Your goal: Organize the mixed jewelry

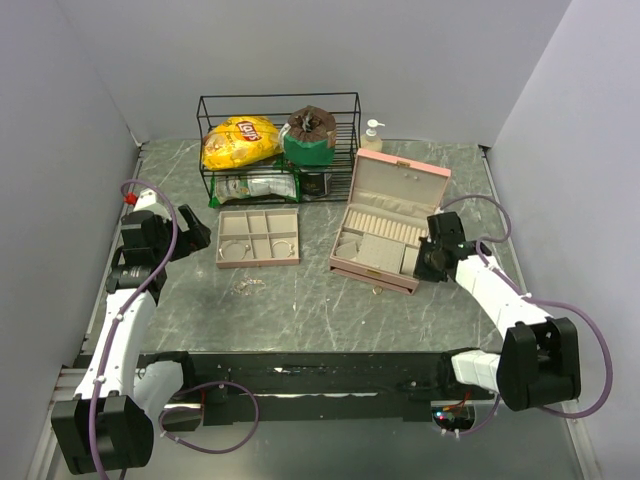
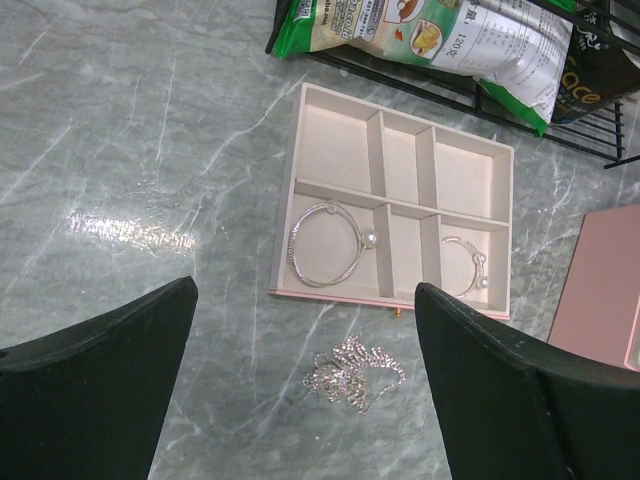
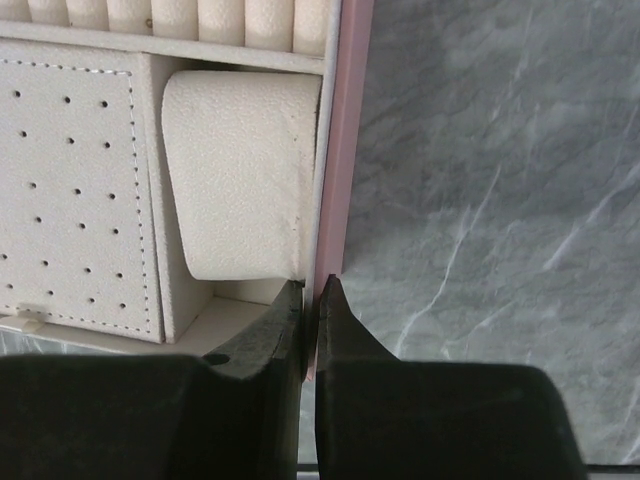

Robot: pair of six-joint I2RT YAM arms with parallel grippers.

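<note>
- Here, the left gripper (image 2: 305, 295) is hanging wide open and empty above the left half of the table (image 1: 320, 310), its dark fingers (image 2: 110, 370) spread well apart.
- To the right of that gap, the silver chain tangle (image 2: 352, 372) is lying on the bare marble, just off the near edge of the beige tray (image 2: 335, 140) and not touching it.
- Inside the tray, the large bangle (image 2: 325, 243) is sitting in the near left compartment (a pearl-like bead shows on its right side), and the small bangle (image 2: 465, 262) is sitting in the near right one; the far row is showing only lining.
- The right gripper (image 3: 312, 285) is pinching narrowly on the thin right wall of the pink box (image 3: 335, 150), one finger inside and one outside.
- Just inside that wall, a pale cushion roll (image 3: 245, 170) is filling its slot beside a perforated panel (image 3: 70, 190).
- The box is standing lid-up on the table's right half.
- Along the far edge, a wire rack (image 1: 278, 145) is holding a chips bag (image 1: 240, 140), with a soap bottle (image 1: 372, 135) beside it.
</note>
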